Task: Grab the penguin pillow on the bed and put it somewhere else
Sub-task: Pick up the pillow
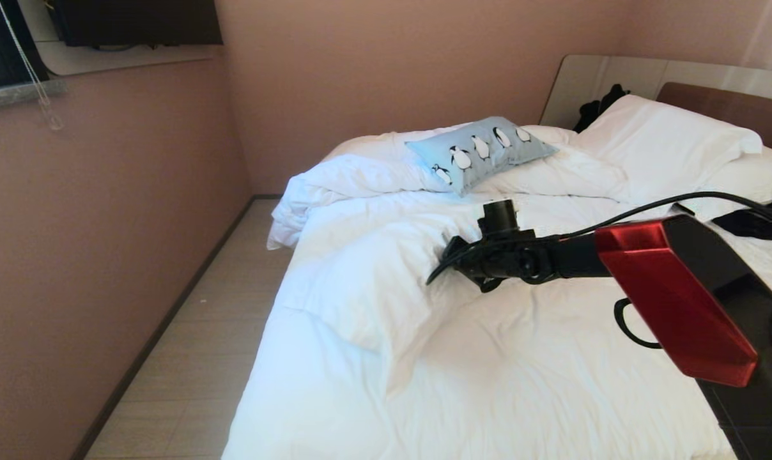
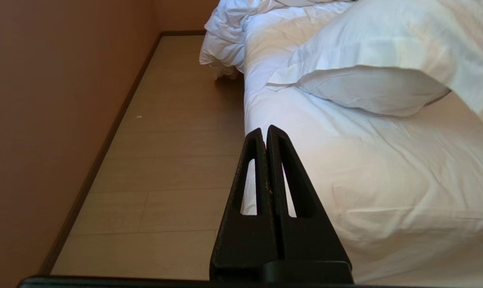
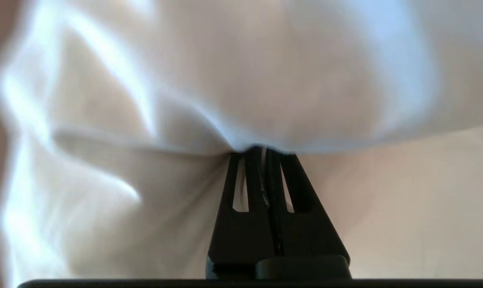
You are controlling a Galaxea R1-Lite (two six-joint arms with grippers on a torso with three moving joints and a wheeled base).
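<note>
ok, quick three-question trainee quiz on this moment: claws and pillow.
1. True or false: the right claw is gripping the small light-blue penguin-print pillow.
2. What do the right claw's tips meet? A) a rumpled white pillow B) a brown headboard C) a pink wall
3. Fill in: the left claw, hanging by the pale wooden floor, is ___ (open/shut).

Key: 1 false, the pillow lies apart, further up the bed; 2 A; 3 shut.
</note>
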